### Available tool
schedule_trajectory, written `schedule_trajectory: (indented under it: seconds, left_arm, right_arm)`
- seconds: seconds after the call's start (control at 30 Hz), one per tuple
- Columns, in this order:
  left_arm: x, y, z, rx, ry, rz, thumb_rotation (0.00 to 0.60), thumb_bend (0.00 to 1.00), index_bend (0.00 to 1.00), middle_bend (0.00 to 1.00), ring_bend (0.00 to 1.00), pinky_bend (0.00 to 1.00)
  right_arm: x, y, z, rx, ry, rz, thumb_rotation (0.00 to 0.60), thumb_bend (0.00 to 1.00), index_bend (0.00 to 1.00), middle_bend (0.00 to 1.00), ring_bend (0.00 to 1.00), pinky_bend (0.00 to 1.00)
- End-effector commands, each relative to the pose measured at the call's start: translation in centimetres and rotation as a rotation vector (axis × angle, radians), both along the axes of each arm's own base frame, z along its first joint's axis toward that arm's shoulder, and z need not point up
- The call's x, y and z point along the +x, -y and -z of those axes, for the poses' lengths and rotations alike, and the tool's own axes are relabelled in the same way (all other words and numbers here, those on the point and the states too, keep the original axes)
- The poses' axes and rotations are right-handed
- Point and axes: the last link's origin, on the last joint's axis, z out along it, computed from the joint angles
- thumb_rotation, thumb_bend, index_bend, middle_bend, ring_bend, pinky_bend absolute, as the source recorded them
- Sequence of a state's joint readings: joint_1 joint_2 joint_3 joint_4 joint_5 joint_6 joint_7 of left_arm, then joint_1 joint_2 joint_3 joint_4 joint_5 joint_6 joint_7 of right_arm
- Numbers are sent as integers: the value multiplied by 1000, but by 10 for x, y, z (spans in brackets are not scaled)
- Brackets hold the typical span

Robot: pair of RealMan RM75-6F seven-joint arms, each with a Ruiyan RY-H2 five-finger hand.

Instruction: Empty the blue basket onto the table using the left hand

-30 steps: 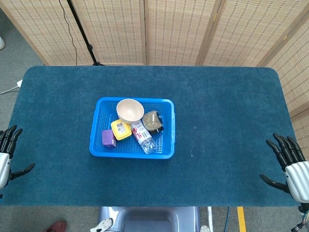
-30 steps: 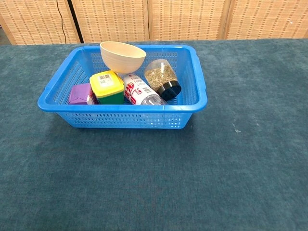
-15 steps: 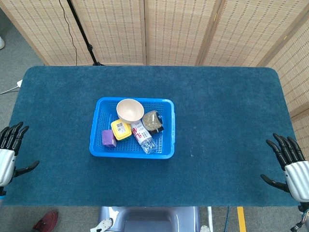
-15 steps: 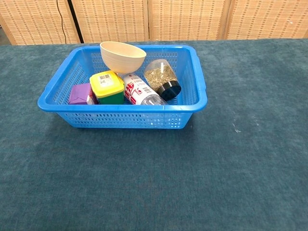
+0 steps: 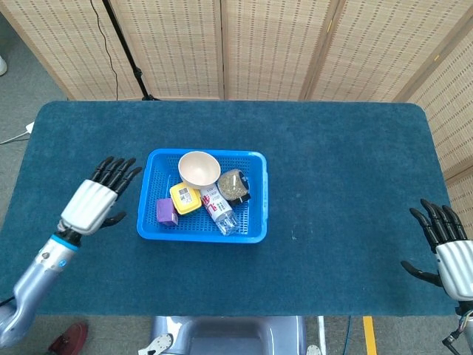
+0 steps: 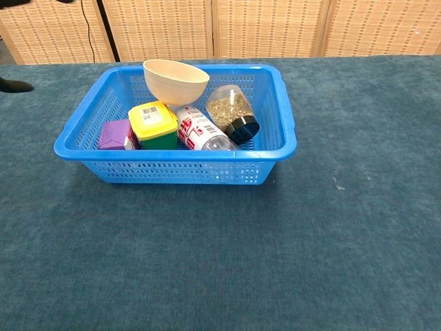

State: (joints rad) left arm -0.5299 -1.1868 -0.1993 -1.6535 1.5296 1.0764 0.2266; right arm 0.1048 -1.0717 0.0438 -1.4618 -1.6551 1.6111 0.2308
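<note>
The left hand's fingers (image 5: 117, 169) were spread and straight, pointing toward the far side, with the thumb out to the right; they held nothing. The left hand (image 5: 92, 204) hovered above the table (image 5: 347, 177) just left of the basket (image 5: 255, 198), apart from its left wall. Its arm ran back toward the near left corner. In the chest view only dark fingertips (image 6: 15, 86) showed at the far left edge, beside the basket's far left corner.

The right hand's fingers (image 5: 437, 222) were likewise spread, thumb out to the left, gripping nothing. The right hand (image 5: 447, 255) sat at the near right edge of the table, well apart from the basket.

The basket stood upright on the table, left of centre, with everything in it. A cream bowl (image 5: 199, 168) sat tilted at the far side, resting on the things below it. A yellow tub (image 5: 185, 198) lay near the middle, with a purple block (image 5: 166, 211) just left of it at the near left corner. A bottle (image 5: 219, 209) with a red and white label lay on its side, right of the tub. A jar (image 5: 234, 186) with a black lid lay tilted at the far right, touching the bottle.

Woven screens (image 5: 266, 44) stood behind the table.
</note>
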Motion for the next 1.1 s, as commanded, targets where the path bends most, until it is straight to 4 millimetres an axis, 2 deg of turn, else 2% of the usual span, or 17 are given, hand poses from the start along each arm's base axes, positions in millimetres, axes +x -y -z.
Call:
schedule_trajectory:
  seconds: [0.03,0.2,0.37,0.43,0.53,0.7,0.8,0.9,1.1]
  left_arm:
    - [47,-36,43,-57,-64,42,600,203,106,0,0,54]
    - [71,-59,78,-80,-121,34,600,204,165,0,0,97]
    - [83,-71,102,-87,-158,15,600,205,193,13,16,126]
    - [86,-75,110,-85,-166,4,600,205,213,37,41,165]
    - [90,-83,121,-74,-197,-14,600,220,311,114,111,247]
    - [98,-88,130,-59,-200,-25,600,335,583,378,338,454]
    - [101,-90,134,-38,-206,-18,600,441,727,507,443,526]
    - [104,-89,135,-9,-200,-3,600,498,786,560,487,551]
    - [108,-88,119,48,-164,38,600,503,792,565,492,554]
  right_arm:
    - [-4,5,-2,-6,3,21,600,0,64,0,0,0]
    - [-12,14,-5,-16,7,64,600,0,58,0,0,0]
    - [-17,19,-6,-13,4,91,600,0,47,0,0,0]
    - [-19,21,-6,-10,2,100,600,0,45,0,0,0]
    - [-20,23,-5,-7,4,106,600,0,44,0,0,0]
    - [-21,23,-6,-7,8,108,600,0,42,0,0,0]
    - [-21,24,-6,-4,13,108,600,0,40,0,0,0]
    - [-21,24,-6,0,16,107,600,0,40,0,0,0]
    - [-20,23,-6,6,21,102,600,0,39,0,0,0]
